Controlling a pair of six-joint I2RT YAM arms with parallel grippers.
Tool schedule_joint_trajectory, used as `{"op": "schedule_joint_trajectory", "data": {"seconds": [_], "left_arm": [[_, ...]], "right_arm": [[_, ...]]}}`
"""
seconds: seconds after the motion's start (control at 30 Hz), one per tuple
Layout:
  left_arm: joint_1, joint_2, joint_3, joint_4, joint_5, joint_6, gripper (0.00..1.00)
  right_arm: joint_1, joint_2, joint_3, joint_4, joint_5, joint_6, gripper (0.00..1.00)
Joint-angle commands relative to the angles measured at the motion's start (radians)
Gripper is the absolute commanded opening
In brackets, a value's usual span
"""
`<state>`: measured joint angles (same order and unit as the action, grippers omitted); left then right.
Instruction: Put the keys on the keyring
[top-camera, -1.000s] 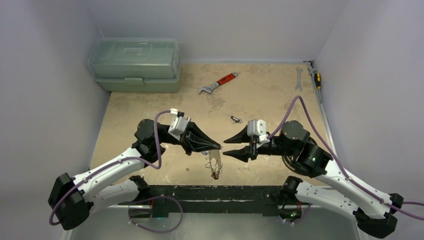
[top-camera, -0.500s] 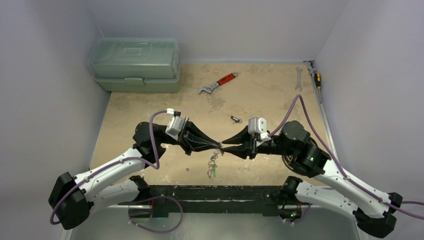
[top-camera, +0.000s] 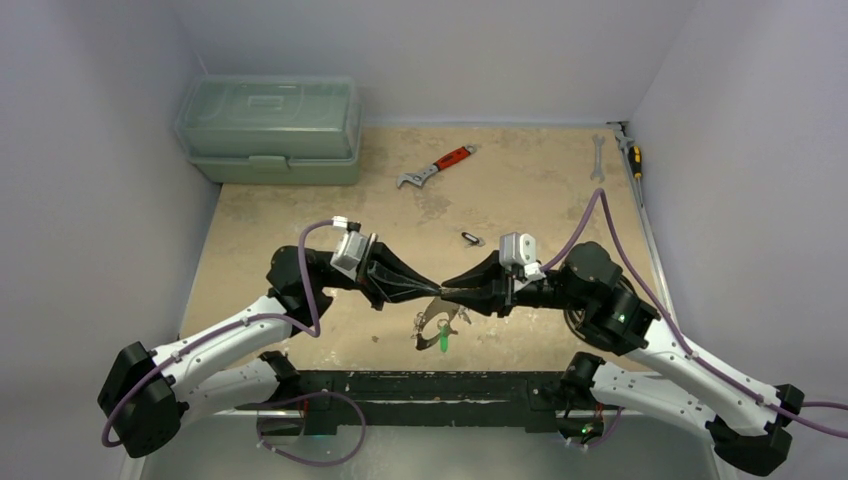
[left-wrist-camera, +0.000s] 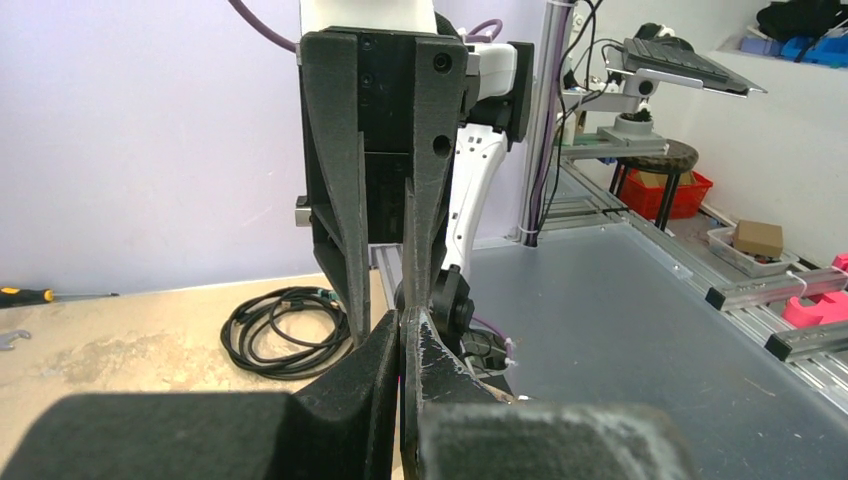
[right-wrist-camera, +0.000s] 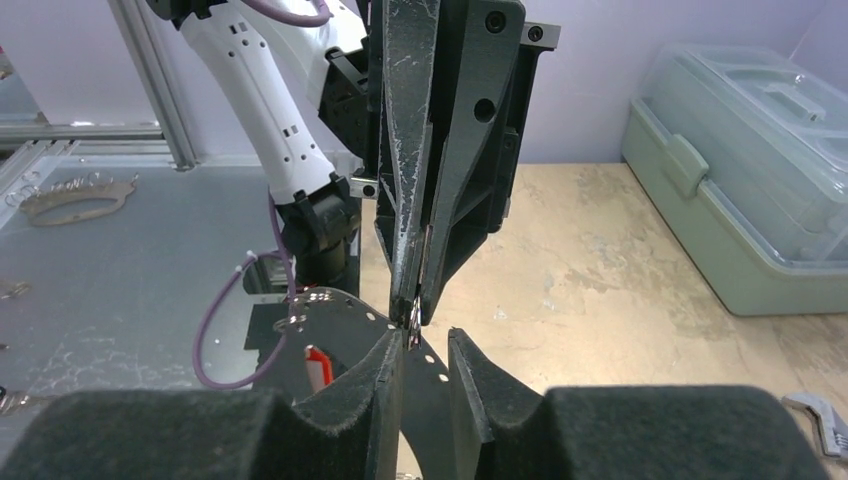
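In the lower middle of the overhead frame, the left gripper (top-camera: 436, 289) and the right gripper (top-camera: 447, 291) are meeting tip to tip above the sandy, mottled table (top-camera: 540, 200). The left gripper's black tapered fingers are pressing fully together and pinching the thin silvery wire of the keyring (top-camera: 432, 318). The keyring is hanging just below the tips toward the bottom of the frame. Its long axis is seeming to run roughly from upper right to lower left, though it is too small to be sure. Small metal keys (top-camera: 440, 340) are dangling from it, one showing a green tag. The right gripper's fingers are standing slightly apart, with nothing visibly clamped between them. A loose key (top-camera: 471, 238) is lying flat just above the grippers, pointing toward the upper left. A red-handled wrench (top-camera: 436, 168) is resting farther up.
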<state>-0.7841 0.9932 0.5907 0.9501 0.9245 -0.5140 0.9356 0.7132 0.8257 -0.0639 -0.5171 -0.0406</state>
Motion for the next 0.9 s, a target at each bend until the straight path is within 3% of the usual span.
{"op": "schedule_joint_trajectory", "data": {"seconds": [0.0,0.43,0.63,0.87], "left_arm": [[-0.001,-0.002,-0.006,0.082,-0.039,-0.020,0.00],[0.000,0.001,-0.022,0.096,-0.064,-0.024,0.00],[-0.001,0.001,-0.025,0.089,-0.065,-0.024,0.00],[-0.001,-0.008,0.000,-0.020,-0.069,0.022,0.03]], "right_arm": [[-0.001,0.007,-0.008,0.052,-0.015,0.022,0.23],[-0.001,0.031,-0.014,0.061,-0.007,0.034,0.13],[-0.001,0.012,-0.019,0.088,-0.004,0.030,0.00],[-0.001,-0.002,-0.006,0.055,-0.009,0.008,0.00]]}}
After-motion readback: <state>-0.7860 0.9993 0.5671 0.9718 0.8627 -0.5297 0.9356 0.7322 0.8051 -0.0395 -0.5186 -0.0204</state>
